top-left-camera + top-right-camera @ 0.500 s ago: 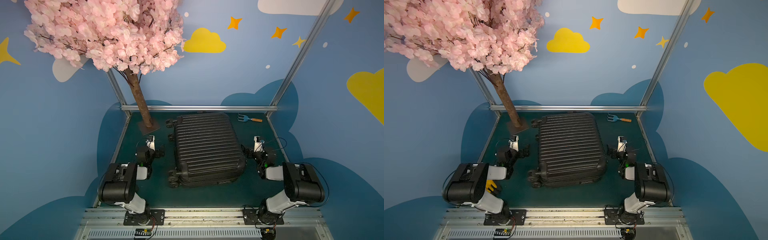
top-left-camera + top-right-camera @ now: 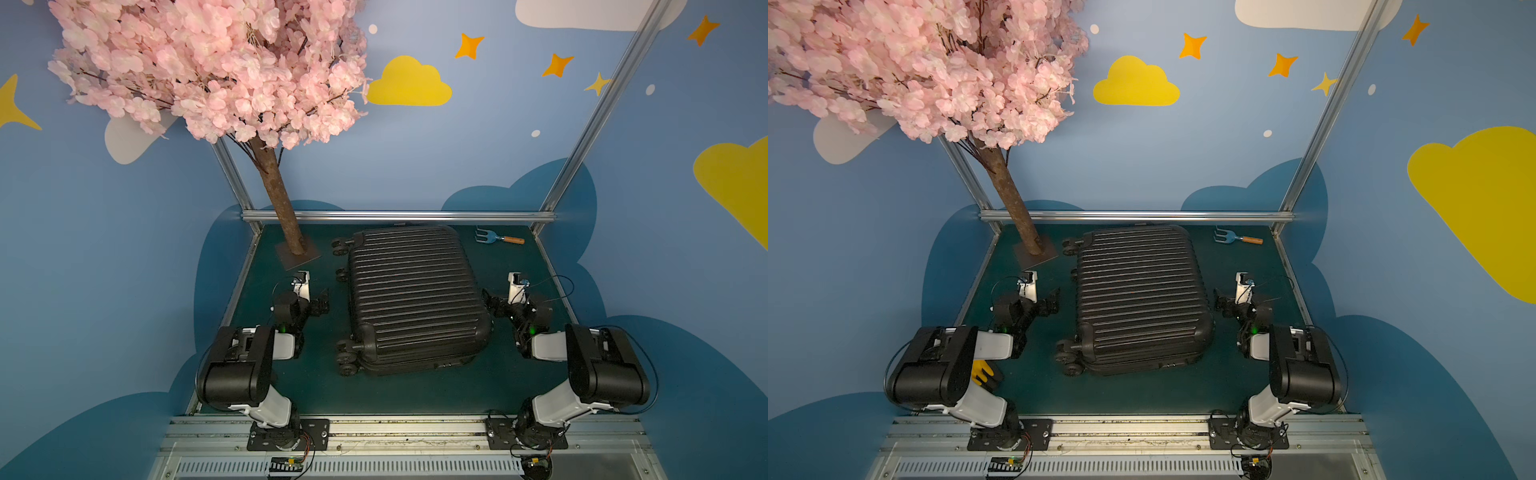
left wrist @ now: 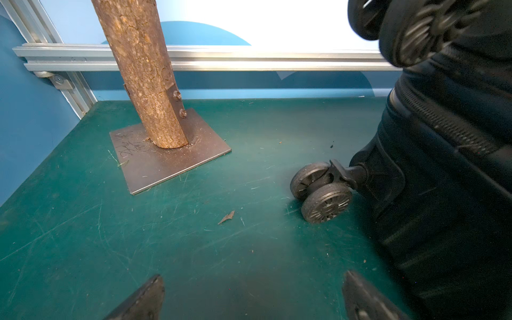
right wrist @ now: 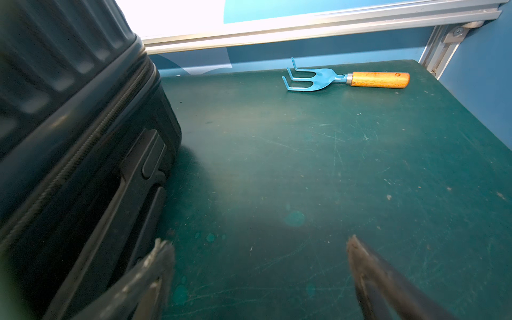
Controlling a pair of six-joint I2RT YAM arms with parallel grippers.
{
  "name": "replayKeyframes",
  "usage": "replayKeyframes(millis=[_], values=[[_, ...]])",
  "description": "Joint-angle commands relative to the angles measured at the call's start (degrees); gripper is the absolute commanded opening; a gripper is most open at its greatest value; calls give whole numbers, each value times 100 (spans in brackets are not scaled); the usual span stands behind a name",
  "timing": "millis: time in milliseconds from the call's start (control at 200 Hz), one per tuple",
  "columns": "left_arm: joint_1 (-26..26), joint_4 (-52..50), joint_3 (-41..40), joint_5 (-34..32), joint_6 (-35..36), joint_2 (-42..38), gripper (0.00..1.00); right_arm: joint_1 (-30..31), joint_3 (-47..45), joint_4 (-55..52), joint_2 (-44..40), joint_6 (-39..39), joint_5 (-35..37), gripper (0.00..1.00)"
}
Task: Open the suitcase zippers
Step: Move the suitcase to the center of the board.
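The black ribbed suitcase [image 2: 411, 299] [image 2: 1140, 295] lies flat on the green mat, wheels [image 3: 322, 191] toward the left, and it looks closed. Its zipper track runs along the side rim, seen in the left wrist view [image 3: 443, 124] and the right wrist view [image 4: 83, 149]; I make out no pulls. My left gripper [image 2: 321, 305] [image 3: 253, 275] hovers open just left of the case, with only mat between its fingers. My right gripper [image 2: 489, 305] [image 4: 258, 241] stands open close to the case's right side beside its recessed handle [image 4: 138, 177], holding nothing.
A tree trunk [image 2: 282, 216] on a metal base plate [image 3: 166, 158] stands at the back left, pink blossom overhead. A blue hand rake with a wooden handle [image 2: 496, 238] [image 4: 346, 77] lies at the back right. An aluminium rail [image 2: 399, 216] bounds the far edge. A yellow object [image 2: 982, 370] lies under the left arm.
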Motion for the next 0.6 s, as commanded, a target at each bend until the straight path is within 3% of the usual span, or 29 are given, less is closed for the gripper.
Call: replayKeyframes(millis=[0, 135, 205, 335, 491, 596], values=[[32, 18, -22, 50, -20, 10, 100, -13, 43, 49, -10, 40, -69, 98], [-53, 415, -319, -88, 39, -259, 100, -14, -30, 185, -28, 51, -112, 98], [-174, -207, -257, -456, 74, -809, 100, 28, -91, 264, -239, -3, -282, 98], [-382, -1668, 174, -393, 89, -2103, 100, 473, 503, -2359, -2103, 65, 873, 98], [-881, -2839, 393, -728, -156, -3597, 100, 992, 932, -3799, -3642, 4, 1601, 98], [-1446, -4097, 873, -1036, -409, -4237, 100, 1284, 1291, -4777, -4504, 409, 1773, 98]])
